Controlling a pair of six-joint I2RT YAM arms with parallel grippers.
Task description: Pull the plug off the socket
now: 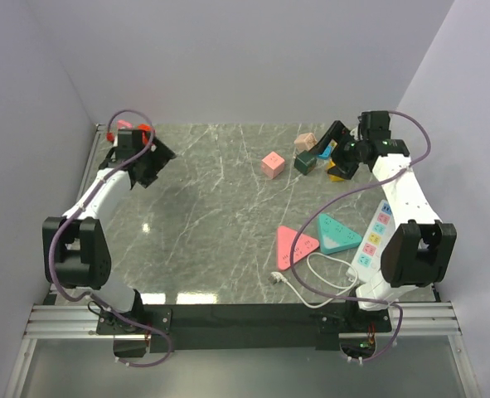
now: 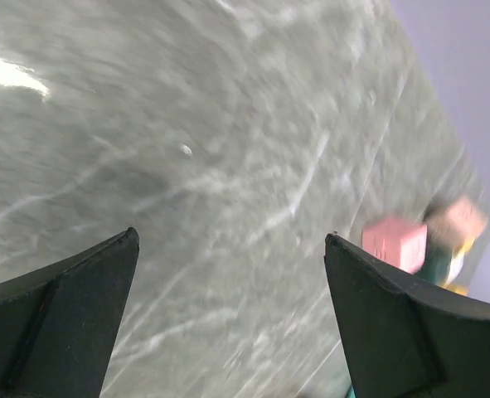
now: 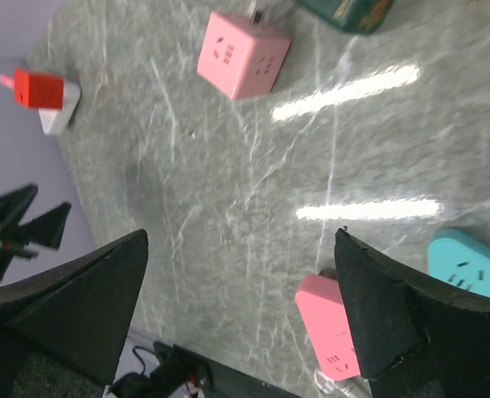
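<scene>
A red plug (image 3: 36, 89) sits in a small white socket adapter (image 3: 60, 117) at the table's far left corner. In the top view it shows as a red patch (image 1: 137, 127) just behind my left gripper (image 1: 155, 157). The left gripper (image 2: 230, 236) is open and empty over bare marble, pointing toward the middle of the table. My right gripper (image 1: 332, 138) is at the far right, above the blocks. It is open and empty (image 3: 240, 234), well away from the red plug.
A pink cube socket (image 1: 272, 164) lies at the far centre and also shows in both wrist views (image 3: 243, 54) (image 2: 394, 243). Coloured blocks (image 1: 305, 160) lie beside it. A pink triangular strip (image 1: 296, 245), a teal one (image 1: 337, 233), a white power strip (image 1: 375, 235) and a loose white cable (image 1: 323, 274) lie front right.
</scene>
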